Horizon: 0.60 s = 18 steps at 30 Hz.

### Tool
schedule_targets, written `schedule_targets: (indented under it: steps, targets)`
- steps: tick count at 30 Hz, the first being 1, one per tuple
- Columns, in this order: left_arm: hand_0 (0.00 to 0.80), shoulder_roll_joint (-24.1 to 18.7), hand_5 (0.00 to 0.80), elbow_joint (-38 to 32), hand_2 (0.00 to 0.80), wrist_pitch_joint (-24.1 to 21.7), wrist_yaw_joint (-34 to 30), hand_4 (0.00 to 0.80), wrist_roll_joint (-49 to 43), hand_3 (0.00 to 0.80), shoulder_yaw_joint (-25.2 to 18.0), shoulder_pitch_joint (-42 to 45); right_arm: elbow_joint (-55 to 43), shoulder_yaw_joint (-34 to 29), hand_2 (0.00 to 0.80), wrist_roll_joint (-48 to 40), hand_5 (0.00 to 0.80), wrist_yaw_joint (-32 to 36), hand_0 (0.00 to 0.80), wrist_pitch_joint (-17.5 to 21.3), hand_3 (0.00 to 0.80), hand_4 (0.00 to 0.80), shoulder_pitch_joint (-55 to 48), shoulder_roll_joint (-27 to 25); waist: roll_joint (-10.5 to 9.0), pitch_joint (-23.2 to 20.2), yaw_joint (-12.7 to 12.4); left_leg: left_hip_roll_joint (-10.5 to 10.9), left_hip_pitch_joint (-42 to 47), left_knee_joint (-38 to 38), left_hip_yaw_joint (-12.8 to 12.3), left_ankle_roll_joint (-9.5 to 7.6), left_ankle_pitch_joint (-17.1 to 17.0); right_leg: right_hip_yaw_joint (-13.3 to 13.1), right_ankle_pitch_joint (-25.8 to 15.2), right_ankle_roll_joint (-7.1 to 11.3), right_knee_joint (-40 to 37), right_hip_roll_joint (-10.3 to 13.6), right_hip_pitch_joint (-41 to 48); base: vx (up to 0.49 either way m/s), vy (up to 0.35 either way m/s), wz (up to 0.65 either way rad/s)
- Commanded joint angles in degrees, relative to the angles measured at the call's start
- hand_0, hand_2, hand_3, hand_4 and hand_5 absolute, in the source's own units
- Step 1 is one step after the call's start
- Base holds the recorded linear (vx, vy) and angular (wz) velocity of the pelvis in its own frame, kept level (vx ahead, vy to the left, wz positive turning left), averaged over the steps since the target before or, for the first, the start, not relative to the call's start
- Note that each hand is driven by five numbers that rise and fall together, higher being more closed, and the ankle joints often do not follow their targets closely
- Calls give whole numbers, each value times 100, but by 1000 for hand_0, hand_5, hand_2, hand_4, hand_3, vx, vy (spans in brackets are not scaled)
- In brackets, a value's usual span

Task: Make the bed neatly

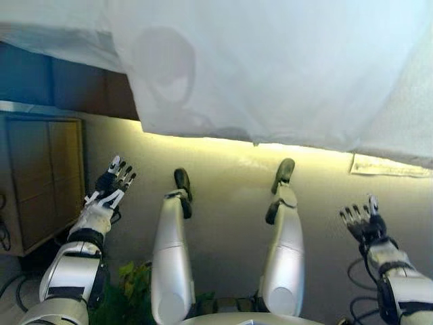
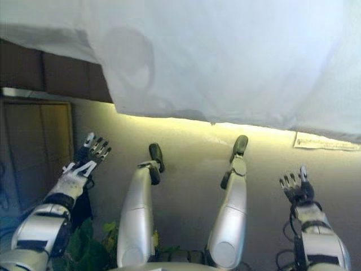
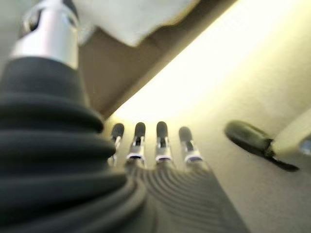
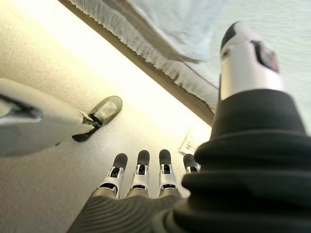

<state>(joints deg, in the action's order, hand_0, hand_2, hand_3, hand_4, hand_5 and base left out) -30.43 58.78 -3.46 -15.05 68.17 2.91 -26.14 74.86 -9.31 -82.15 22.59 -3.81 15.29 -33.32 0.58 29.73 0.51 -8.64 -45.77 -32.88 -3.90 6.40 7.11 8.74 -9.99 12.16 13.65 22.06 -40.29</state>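
The bed's white cover point(image 1: 270, 68) fills the top of both eye views, its lower edge hanging over the bed's side, with a wrinkled patch near the left. My left hand point(image 1: 114, 181) is open and empty, held low in front of the bed at the left, below the cover's edge. My right hand point(image 1: 360, 222) is open and empty at the lower right, also clear of the cover. In the left wrist view the fingers point(image 3: 138, 141) point straight at the floor by the bed; in the right wrist view the fingers point(image 4: 141, 170) do the same, with the cover's fringed edge point(image 4: 160, 58) beyond.
A wooden cabinet point(image 1: 40, 176) stands at the left beside the bed. A dark wooden bed frame point(image 1: 74, 88) shows under the cover at the left. A light strip glows along the bed's base. A white paper point(image 1: 389, 166) lies on the floor at the right. A green plant point(image 1: 132, 288) is near my left arm.
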Motion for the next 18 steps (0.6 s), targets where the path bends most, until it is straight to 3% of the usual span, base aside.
schedule_targets:
  steps: [1,5,8,12,18]
  targets:
    - [0,86,0,-492,0,-883,289,0,-634,0,-266,251,-332,-466,0,-645,0,643,0,484,0,0,-544,73,-33,6,-47,186,710,1203,-72,-16,-806,73,26,-48,144,43,604,32,-238,30]
    - [0,295,0,-1320,0,-1034,348,0,-1078,0,-387,707,-1015,-725,0,-569,0,1185,0,833,0,0,-916,432,-197,-30,-157,197,1736,1817,-78,-11,-894,219,-35,27,-372,-72,1624,54,-192,18]
    - [0,482,0,-1784,0,-1200,356,0,-1637,0,-360,1279,-1856,-658,0,-413,0,1270,0,1177,0,0,-1286,756,-278,-461,-190,125,2412,2308,-148,31,-963,309,-74,43,-806,-217,2243,151,-135,0]
    - [0,595,0,-2413,0,-950,211,0,-1790,0,-387,1877,-2653,-516,0,68,0,1376,0,1466,0,0,-1741,998,-366,-1078,-239,10,3176,2853,-193,73,-1032,437,-54,50,-1223,-395,2926,179,-114,1]
    - [0,690,0,-3074,0,-456,-150,0,-1843,0,-518,2669,-3611,-82,0,863,0,904,0,1724,0,0,-2289,1363,-399,-1916,-361,-35,3903,3377,-207,89,-1189,611,-14,64,-1506,-518,3547,205,-86,5]
